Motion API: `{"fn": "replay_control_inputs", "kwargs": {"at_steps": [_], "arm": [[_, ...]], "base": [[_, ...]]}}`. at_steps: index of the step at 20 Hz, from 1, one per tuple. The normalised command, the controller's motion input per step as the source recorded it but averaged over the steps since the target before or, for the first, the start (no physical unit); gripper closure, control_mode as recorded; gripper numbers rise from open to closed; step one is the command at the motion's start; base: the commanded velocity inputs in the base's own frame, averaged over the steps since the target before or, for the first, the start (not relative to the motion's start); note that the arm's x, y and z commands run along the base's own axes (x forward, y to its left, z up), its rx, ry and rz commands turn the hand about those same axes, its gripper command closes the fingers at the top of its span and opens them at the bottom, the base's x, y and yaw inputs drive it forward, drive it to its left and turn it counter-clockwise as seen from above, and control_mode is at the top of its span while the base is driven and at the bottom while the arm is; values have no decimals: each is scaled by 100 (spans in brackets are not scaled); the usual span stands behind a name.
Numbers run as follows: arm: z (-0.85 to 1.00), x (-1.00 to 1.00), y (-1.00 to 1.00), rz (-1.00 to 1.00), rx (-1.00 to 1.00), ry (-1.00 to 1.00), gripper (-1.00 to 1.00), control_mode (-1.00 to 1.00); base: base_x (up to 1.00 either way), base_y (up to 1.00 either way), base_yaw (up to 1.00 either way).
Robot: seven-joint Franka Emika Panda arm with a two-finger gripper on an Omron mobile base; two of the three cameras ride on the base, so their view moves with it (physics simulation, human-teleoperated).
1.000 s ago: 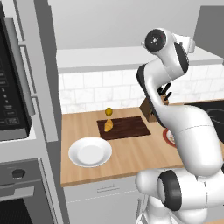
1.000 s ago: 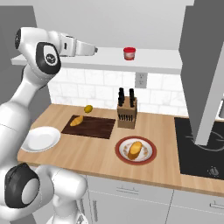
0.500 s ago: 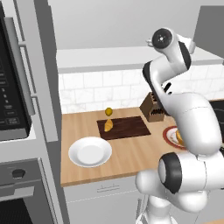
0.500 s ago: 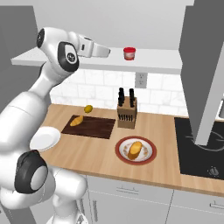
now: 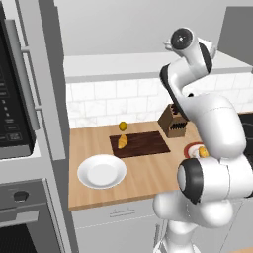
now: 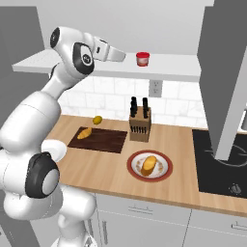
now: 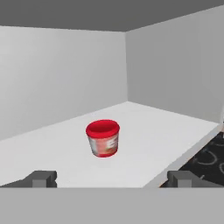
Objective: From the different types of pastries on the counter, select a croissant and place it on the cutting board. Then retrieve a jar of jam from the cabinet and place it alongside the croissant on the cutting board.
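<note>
the end effector (image 7: 112, 179) is wide open and holds nothing, raised level with the cabinet (image 6: 169, 72) ledge and aimed along it at the jam jar (image 7: 103, 138), which stands upright on the ledge, apart from the fingertips (image 7: 41, 178). down on the surface (image 6: 183, 169) the croissant (image 6: 85, 133) lies at the left end of the board (image 6: 103, 140), with a yellow ball (image 6: 97, 120) just behind the board. a knife block (image 6: 140, 126) stands at the board's right, and another pastry (image 6: 149, 164) sits on a red plate (image 6: 132, 166) nearer the front; a white plate (image 5: 102, 172) lies left of the board.
</note>
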Motion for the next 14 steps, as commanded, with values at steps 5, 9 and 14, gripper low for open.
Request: {"fn": "replay_control_inputs", "kwargs": {"at_steps": [5, 9, 14], "arm": [[-8, 44, -13, 0, 4, 0, -100, -100], [-5, 23, -22, 0, 5, 0, -100, -100], [-12, 7, -24, 0, 4, 0, -100, -100]], "base": [[0, 0, 0], [0, 0, 0], [0, 0, 0]]}}
